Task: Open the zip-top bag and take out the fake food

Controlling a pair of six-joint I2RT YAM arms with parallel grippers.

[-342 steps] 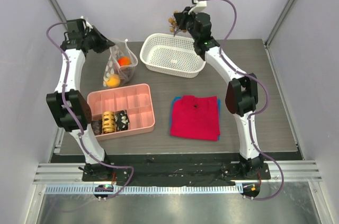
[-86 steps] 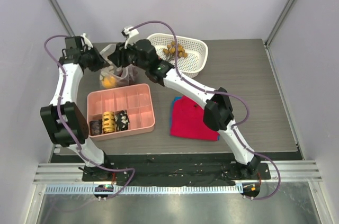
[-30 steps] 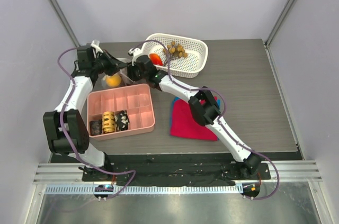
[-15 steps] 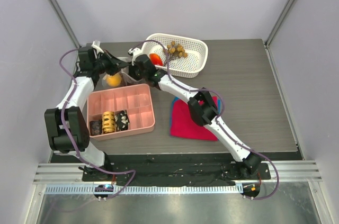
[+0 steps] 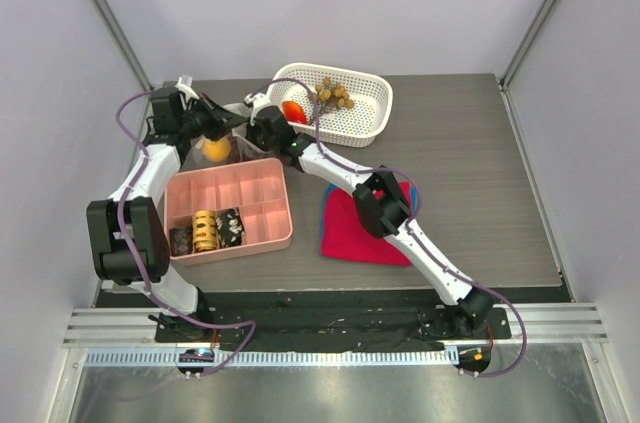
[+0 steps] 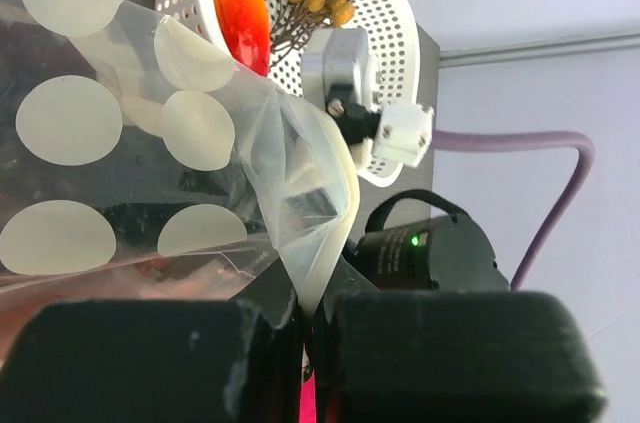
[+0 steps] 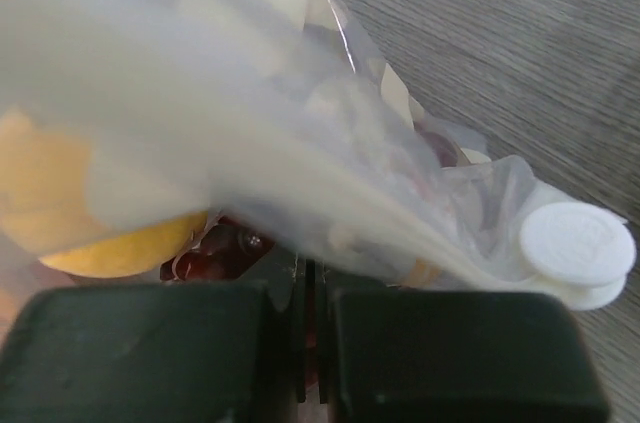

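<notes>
Grey wood-grain table (image 5: 480, 143), pale walls on three sides. Bag (image 6: 120, 143) is at far left, just beyond the pink tray (image 5: 228, 208), between the two arms. Left gripper (image 6: 305, 318): jaws fully together, pinching a fold of the film at the bag's edge. Right gripper (image 7: 305, 293): jaws all but closed, a thin slit between them, film passing above the fingers, which are inside the bag, closed on the dark red cluster. Change over the last eleven seconds: ball cluster (image 5: 333, 93) went from the right gripper into the basket (image 5: 370, 121), and red piece (image 5: 293, 110) joined it there about a second ago; the right gripper has since come back to the bag mouth. Judgement: two pieces out, mouth open, roughly half done. Still inside: fruit (image 7: 100, 243), orange-yellow, low in the bag, and dark red cluster (image 7: 215, 243) beside it, only partly visible. Film is clear, crinkled, with whitish round spots, held up by the left grip only. Cannot tell whether any whitish lumps are inside. Next pick is already under way, the right jaws in the bag on the dark red cluster. Red cloth (image 5: 365, 223) lies well apart, near centre
</notes>
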